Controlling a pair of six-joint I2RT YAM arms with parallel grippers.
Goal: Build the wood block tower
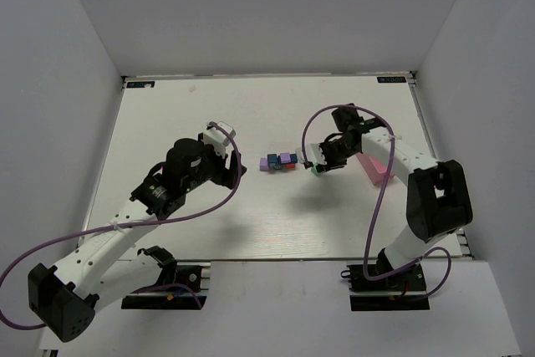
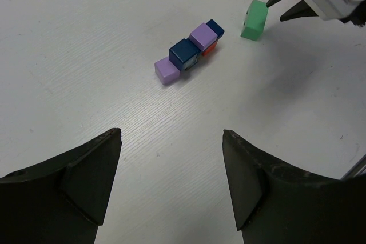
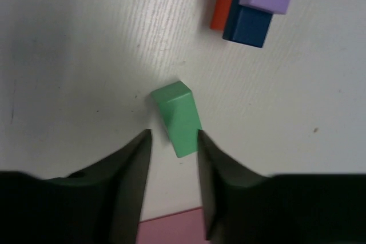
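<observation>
Green block point(image 3: 177, 118) just below the right pincer's point(image 3: 173, 135) tips, just right of the other blocks.
Short mint-green brick, plain and matte, down at the white surface point(image 1: 251, 215); right pincer parted above it, not clamped. Nearby but apart, mid-surface, a low block row point(image 1: 278, 161): pale purple cube at one end, dark blue cubes, purple on top, red peeking beneath. Left pincer point(image 2: 171, 135) wide, empty, facing the row. Pink tray point(image 1: 374, 169) beside the right pincer.

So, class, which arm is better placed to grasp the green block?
Right, probably: the right tool hovers close above the green block; the left tool sits farther back, with the block row between.
</observation>
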